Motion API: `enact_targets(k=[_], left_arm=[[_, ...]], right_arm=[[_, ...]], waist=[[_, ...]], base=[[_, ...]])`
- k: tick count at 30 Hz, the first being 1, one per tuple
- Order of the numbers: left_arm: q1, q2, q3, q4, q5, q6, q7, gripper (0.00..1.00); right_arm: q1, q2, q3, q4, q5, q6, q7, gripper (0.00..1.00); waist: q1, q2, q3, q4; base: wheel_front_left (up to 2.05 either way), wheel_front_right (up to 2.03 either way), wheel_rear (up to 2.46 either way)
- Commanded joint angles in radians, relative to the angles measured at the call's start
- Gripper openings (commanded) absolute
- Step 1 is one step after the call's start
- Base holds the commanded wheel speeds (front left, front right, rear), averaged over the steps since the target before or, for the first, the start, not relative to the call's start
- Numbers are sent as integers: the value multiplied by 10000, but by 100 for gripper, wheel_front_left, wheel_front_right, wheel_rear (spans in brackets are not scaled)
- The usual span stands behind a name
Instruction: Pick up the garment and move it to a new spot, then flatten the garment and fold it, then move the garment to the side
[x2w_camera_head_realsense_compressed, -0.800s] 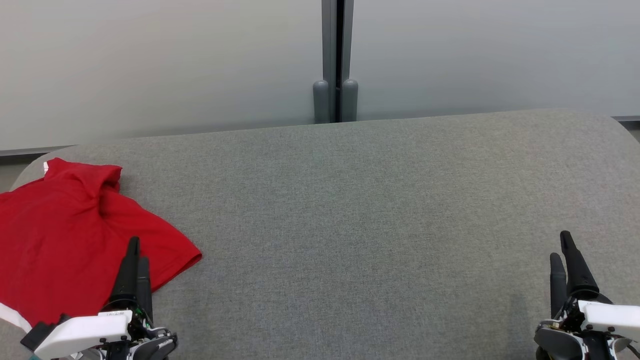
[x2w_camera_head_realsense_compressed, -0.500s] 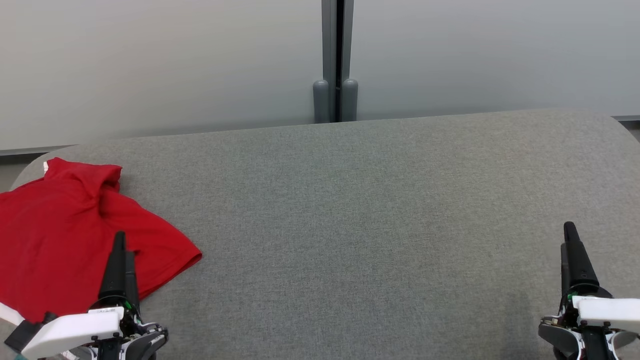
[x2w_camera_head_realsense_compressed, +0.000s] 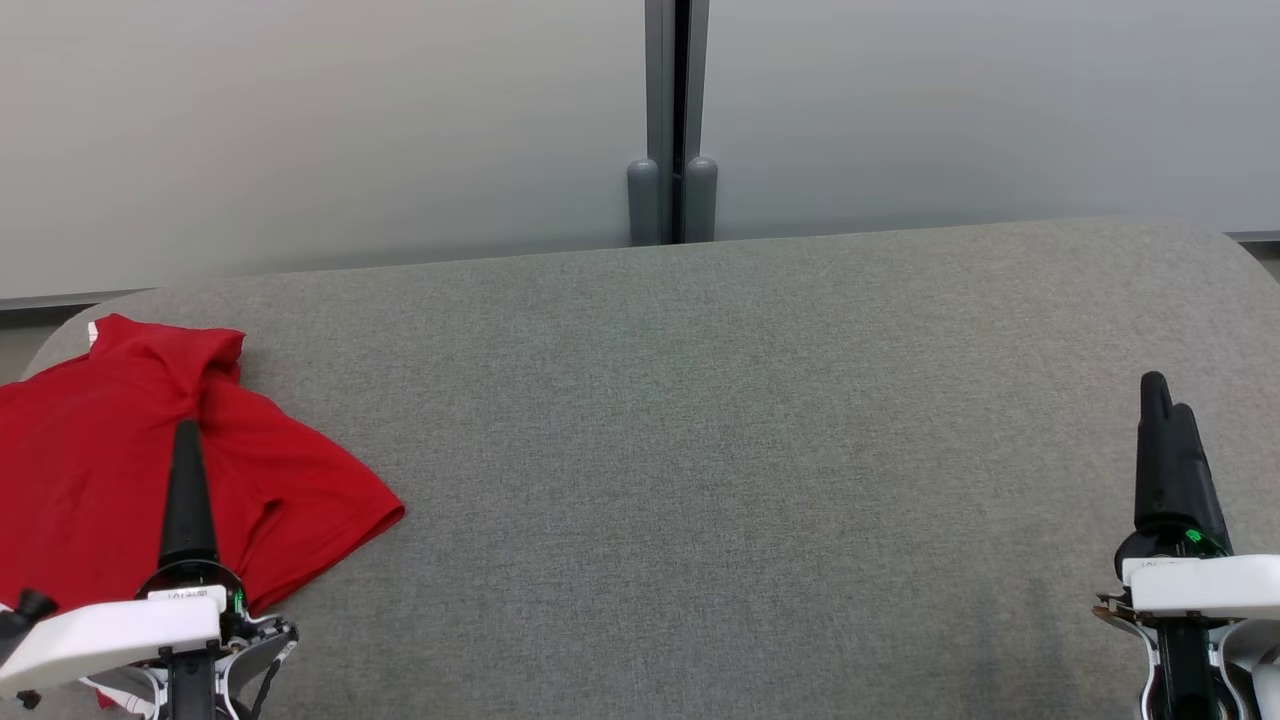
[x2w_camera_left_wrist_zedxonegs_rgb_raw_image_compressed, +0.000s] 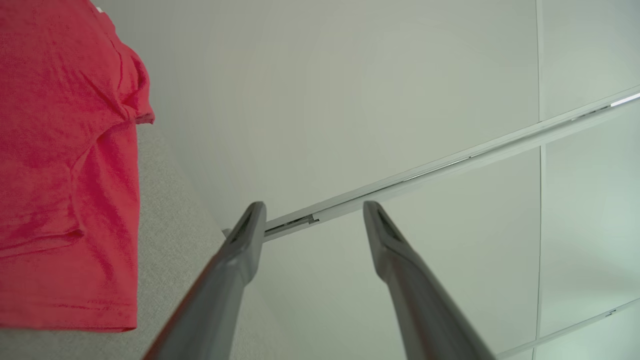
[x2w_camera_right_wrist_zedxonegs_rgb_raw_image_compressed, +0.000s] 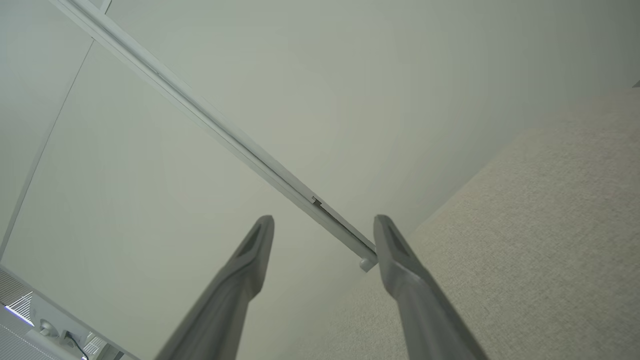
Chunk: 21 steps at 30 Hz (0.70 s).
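A red garment (x2w_camera_head_realsense_compressed: 110, 470) with a white trim lies rumpled at the left end of the grey table (x2w_camera_head_realsense_compressed: 700, 450); the left wrist view shows it at the left (x2w_camera_left_wrist_zedxonegs_rgb_raw_image_compressed: 65, 165). My left gripper (x2w_camera_head_realsense_compressed: 187, 432) hovers above the garment's near part, fingers pointing away, turned edge-on in the head view. Its own camera shows it open (x2w_camera_left_wrist_zedxonegs_rgb_raw_image_compressed: 312, 210), nothing between the fingers. My right gripper (x2w_camera_head_realsense_compressed: 1165, 392) stands over the table's right end, far from the garment; in the right wrist view it is open and empty (x2w_camera_right_wrist_zedxonegs_rgb_raw_image_compressed: 325, 225).
A pale partition wall (x2w_camera_head_realsense_compressed: 350, 130) runs behind the table, with a dark vertical post (x2w_camera_head_realsense_compressed: 673, 120) at its middle. The table has rounded far corners. Its middle and right parts are bare grey fabric.
Both grippers have risen, up the head view. The left one also shifted left over the garment and turned edge-on. The garment has not moved.
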Motion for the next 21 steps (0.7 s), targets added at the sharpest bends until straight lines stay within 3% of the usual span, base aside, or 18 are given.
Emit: enact_targets(k=[1,7,8,15,21], left_arm=[[-394,89,54,-392,387,-8,-82,100],[-316,93,-97,-1064,1709,-7,-249,100],[-100,105,-1549,-1872,4947,706,-595,100],[-117,113,-2471,-1512,6762,1225,-800,100],[-76,113,-3043,-1211,8121,1400,-960,100]], right_arm=[[-259,-110,70,-352,-520,34,-119,100],[-279,-402,465,-755,-1764,35,-293,100],[-210,-826,1102,-998,-4250,37,-637,100],[-109,-635,1136,-811,-5417,39,-839,100],[24,-485,1106,-299,-6147,40,-999,100]], waist=[[0,0,5,1],[0,0,38,-13],[0,0,127,-34],[0,0,170,-52],[0,0,162,-54]], base=[[0,0,0],[0,0,0],[0,0,0],[0,0,0],[0,0,0]])
